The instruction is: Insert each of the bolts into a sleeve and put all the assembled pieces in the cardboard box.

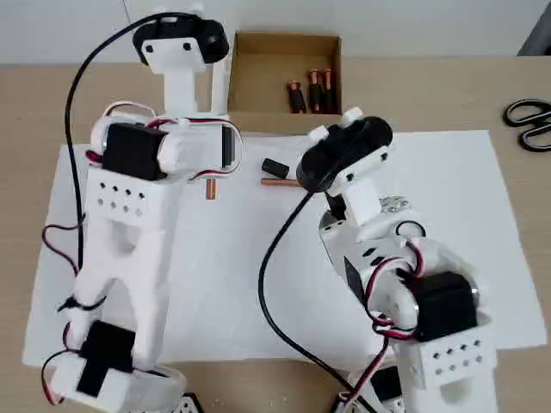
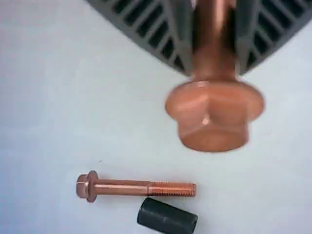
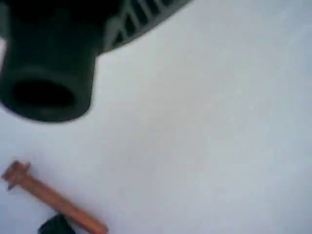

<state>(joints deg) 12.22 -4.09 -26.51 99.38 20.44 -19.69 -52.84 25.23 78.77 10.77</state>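
Jaws loaded: the left jaws pinch a coppery hex-flanged bolt (image 2: 212, 114), the right jaws grip a matte black tubular sleeve (image 3: 48, 73).

Bolts not yet in a sleeve: two. The held bolt (image 2: 212, 112) is clamped in the left arm's jaws, and the lying bolt (image 2: 136, 187) is flat on the paper.

Bare sleeves: two. The held sleeve (image 3: 46, 73) is gripped in the right arm's jaws, and the loose sleeve (image 2: 167, 217) lies just beside the lying bolt.

Assembled pieces (image 1: 312, 93): three, as far as can be told, since they lie close together inside the cardboard box (image 1: 258, 82).

There is one box, at the far edge of the bench, one white paper sheet (image 1: 215, 292), and one pair of scissors (image 1: 529, 120) at the far right.

Arms: two, the left arm (image 1: 129, 232) and the right arm (image 1: 405, 275).
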